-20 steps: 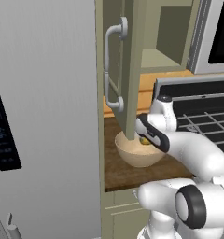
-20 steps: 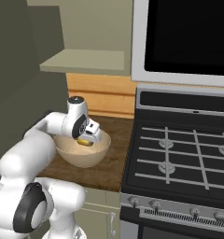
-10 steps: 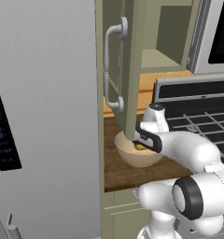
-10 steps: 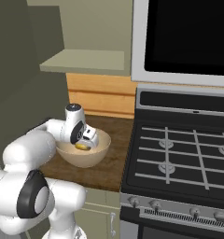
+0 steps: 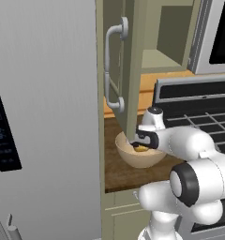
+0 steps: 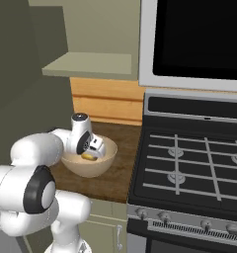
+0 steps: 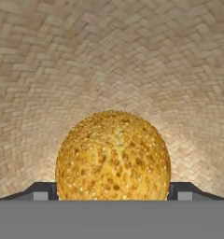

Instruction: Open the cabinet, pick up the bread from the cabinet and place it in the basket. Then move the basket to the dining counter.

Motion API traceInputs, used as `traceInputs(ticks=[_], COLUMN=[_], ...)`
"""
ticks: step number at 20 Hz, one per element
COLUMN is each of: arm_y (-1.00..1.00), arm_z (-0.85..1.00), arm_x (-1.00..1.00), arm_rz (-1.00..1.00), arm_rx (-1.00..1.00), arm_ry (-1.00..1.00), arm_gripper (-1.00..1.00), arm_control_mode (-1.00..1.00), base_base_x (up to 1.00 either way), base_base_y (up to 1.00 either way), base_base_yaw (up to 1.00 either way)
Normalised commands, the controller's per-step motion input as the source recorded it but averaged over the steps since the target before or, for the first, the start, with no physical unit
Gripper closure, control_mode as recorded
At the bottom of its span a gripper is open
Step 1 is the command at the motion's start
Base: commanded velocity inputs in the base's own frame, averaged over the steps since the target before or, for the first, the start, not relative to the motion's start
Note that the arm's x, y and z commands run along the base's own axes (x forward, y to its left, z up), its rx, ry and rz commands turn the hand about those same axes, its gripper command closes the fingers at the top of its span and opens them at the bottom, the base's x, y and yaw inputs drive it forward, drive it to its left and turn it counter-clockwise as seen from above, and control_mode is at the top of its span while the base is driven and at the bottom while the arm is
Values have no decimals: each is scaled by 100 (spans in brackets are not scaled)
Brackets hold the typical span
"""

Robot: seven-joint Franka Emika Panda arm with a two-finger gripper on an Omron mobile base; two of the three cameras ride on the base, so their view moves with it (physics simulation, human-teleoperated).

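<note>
The beige basket (image 5: 125, 158) (image 6: 101, 166) stands on the dark wood worktop beside the stove. My gripper (image 5: 138, 142) (image 6: 93, 147) reaches down into it, shut on the bread (image 5: 141, 149) (image 6: 87, 157). In the hand view the golden bread (image 7: 113, 156) fills the gap between my fingertips (image 7: 41, 191), with the woven basket wall (image 7: 109, 56) just behind it. The olive cabinet door (image 5: 133, 70) stands open above the basket, its silver handle (image 5: 110, 70) facing left. The dining counter is out of view.
A grey fridge (image 5: 44, 117) stands close on the left. The stove (image 6: 194, 168) with its burners lies to the right, with a microwave (image 6: 194, 39) above it. The open cabinet door's lower edge hangs right over the basket's rim. The cabinet shelf (image 6: 91, 64) is bare.
My hand has sunk lower into the basket with the bread in it, and the arm's elbow has risen. The basket has stayed put.
</note>
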Motion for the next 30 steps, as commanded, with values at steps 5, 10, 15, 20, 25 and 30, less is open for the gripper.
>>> traceInputs(ticks=[5, 10, 15, 20, 25, 30], arm_y=[0, 0, -28, -86, -85, -13], arm_z=[0, 3, 45, 45, 11, 0], arm_x=[0, 0, -10, -60, -34, 0], arm_rz=[0, 0, -13, -27, -22, -1], arm_rx=[0, 0, 0, 5, 9, 1], arm_ry=[0, 0, 0, 4, 6, 1], arm_gripper=[-100, -100, -100, -100, -100, -100], arm_control_mode=[-100, -100, -100, -100, -100, -100], base_base_x=[0, 0, 0, 0, 0, 0], base_base_y=[0, 0, 0, 0, 0, 0], base_base_yaw=[0, 0, 0, 0, 0, 0])
